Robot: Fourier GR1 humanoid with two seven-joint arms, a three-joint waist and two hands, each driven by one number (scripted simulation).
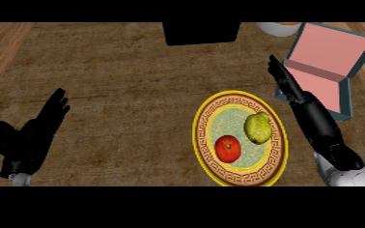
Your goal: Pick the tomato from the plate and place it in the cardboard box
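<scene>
Clearly nothing is done yet: the tomato (227, 149) sits on the plate (239, 181) beside a green fruit (258, 127), the box (322, 67) waits open just beyond, and the right robot hand (288, 84), fingers straight, hovers between them, while the left robot hand (39, 130) rests open.

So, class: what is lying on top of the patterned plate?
On the plate lie a red tomato and a yellow-green fruit, side by side. They cover the plate's surface beneath them.
</scene>
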